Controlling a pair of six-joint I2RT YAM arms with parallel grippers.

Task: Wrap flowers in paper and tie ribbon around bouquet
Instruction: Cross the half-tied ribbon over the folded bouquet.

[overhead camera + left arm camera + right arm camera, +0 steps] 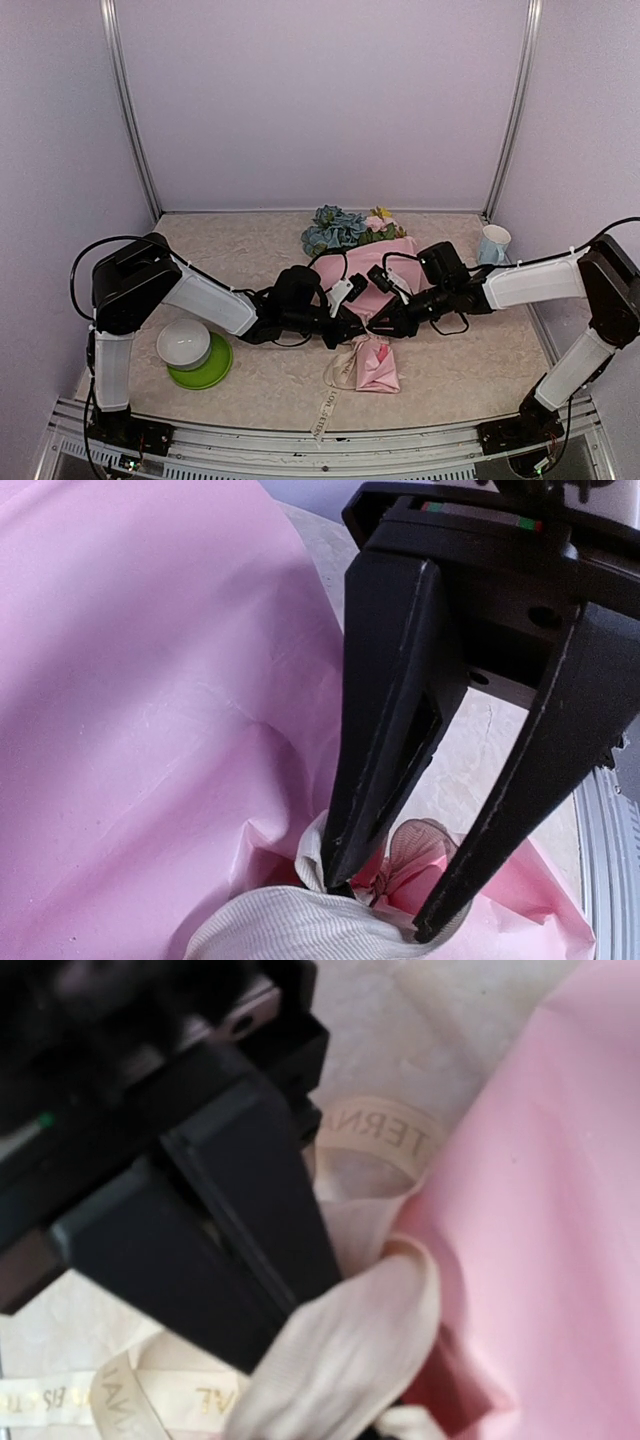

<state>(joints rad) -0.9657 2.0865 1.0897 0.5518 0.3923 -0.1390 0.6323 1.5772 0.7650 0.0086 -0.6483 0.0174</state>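
The bouquet lies on the table with the flowers (338, 230) at the far end. The pink paper (375, 285) (140, 680) (560, 1190) is wrapped round the stalks. The cream ribbon (345, 368) (300, 928) (345, 1345) is gathered at the cone's narrow neck, and a lettered tail trails toward the front edge. Both grippers meet at that neck. My left gripper (353, 323) (285, 1340) is shut, and a ribbon loop comes out at its tip. In the left wrist view my right gripper (386, 325) (383, 908) has its fingers apart, their tips astride the ribbon knot.
A white bowl (184, 343) sits on a green plate (212, 372) at the front left, close to the left arm. A pale blue cup (493, 243) stands at the back right. The table's metal front rail (300, 425) runs just beyond the ribbon tail.
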